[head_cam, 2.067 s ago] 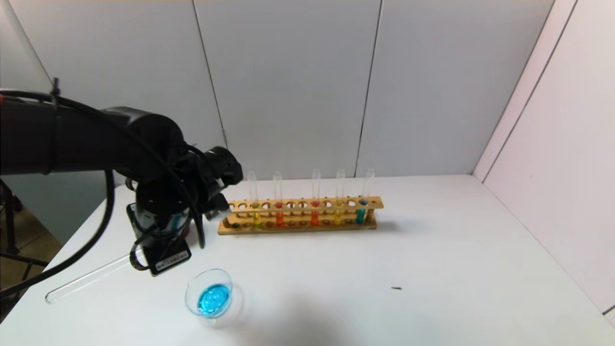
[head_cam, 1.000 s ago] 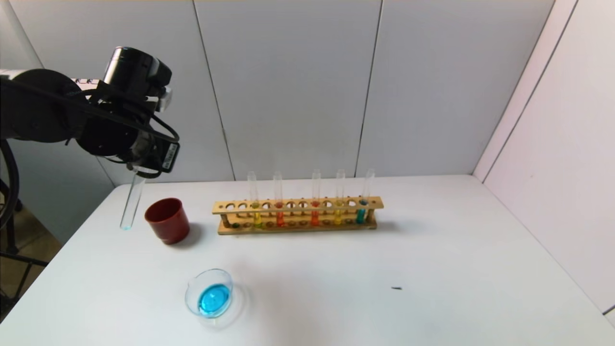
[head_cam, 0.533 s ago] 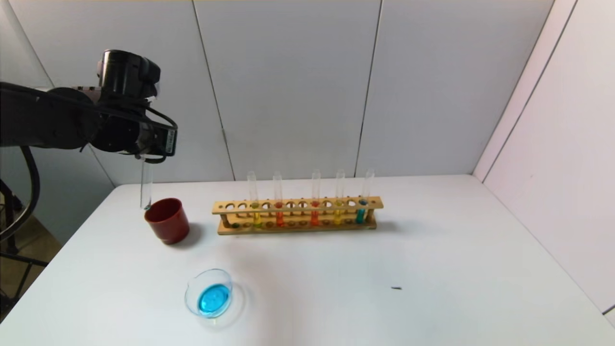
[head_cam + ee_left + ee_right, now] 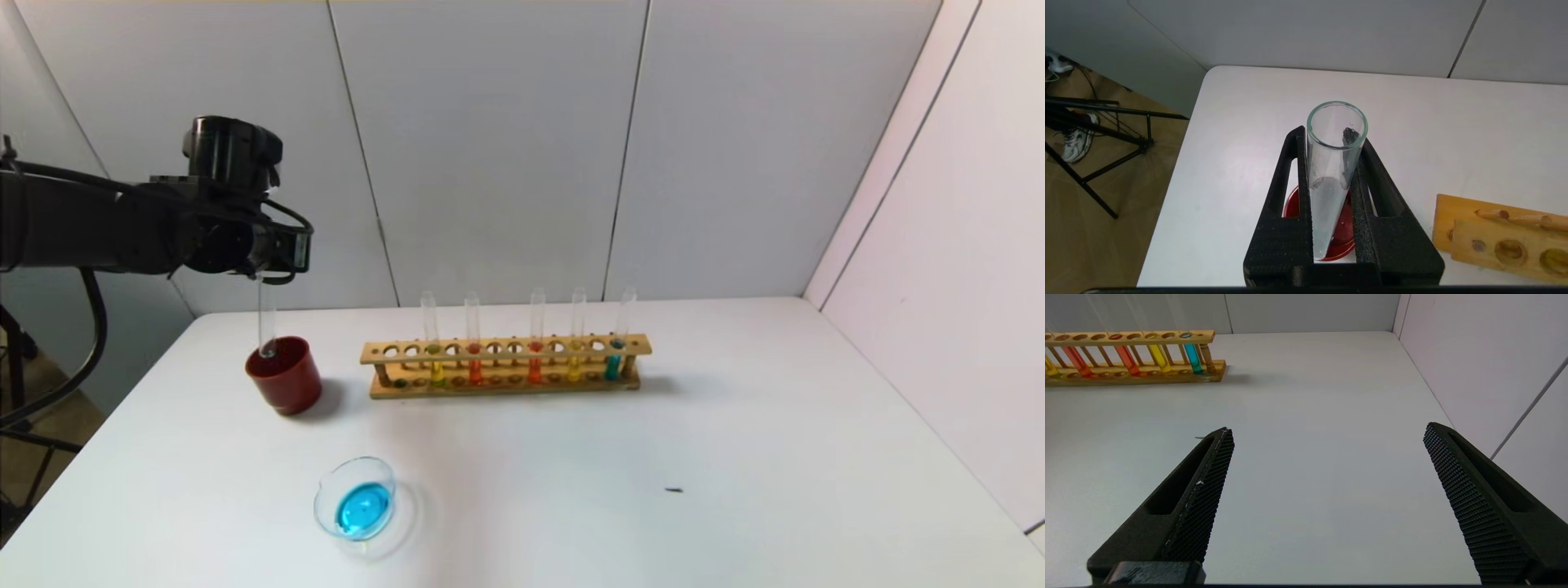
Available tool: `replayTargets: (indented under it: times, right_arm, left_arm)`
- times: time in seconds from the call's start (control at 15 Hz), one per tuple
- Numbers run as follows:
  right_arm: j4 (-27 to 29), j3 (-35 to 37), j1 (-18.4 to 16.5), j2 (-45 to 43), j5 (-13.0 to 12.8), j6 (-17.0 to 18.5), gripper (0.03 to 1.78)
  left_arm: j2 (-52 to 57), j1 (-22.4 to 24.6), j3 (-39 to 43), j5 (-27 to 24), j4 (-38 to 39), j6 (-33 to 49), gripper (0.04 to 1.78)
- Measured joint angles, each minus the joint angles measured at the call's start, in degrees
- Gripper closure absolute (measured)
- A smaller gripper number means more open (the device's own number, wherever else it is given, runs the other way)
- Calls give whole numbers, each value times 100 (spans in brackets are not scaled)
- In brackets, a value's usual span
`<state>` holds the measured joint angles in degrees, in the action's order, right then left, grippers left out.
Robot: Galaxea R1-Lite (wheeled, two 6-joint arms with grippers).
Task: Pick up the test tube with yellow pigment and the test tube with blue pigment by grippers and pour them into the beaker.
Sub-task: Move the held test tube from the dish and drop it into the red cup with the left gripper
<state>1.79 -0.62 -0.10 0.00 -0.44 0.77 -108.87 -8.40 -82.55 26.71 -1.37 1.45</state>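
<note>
We see the emptied test tube with blue pigment (image 4: 266,320) upright, its round end dipping into the red cup (image 4: 284,376), clamped by our left gripper (image 4: 1331,143). The beaker (image 4: 356,498), holding blue liquid, sits nearer us on the bench (image 4: 653,457). The test tube with yellow pigment (image 4: 435,339) stands racked. Our right gripper (image 4: 1327,465) hangs apart above the bench.

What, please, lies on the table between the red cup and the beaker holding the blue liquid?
Nothing: in the head view, the table is bare between the red cup and the beaker.
</note>
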Motion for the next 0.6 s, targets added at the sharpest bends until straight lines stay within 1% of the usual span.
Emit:
replayTargets:
  times: [0.13,0.47,0.6]
  right_arm:
    - [0,0,0,0,0,2,11]
    - [2,0,0,0,0,0,11]
    - [2,0,0,0,0,2,11]
  left_arm:
    - [-90,35,48,-1,189,-24,151]
    - [-319,123,72,-6,249,-7,151]
    - [-419,157,102,-139,421,-11,151]
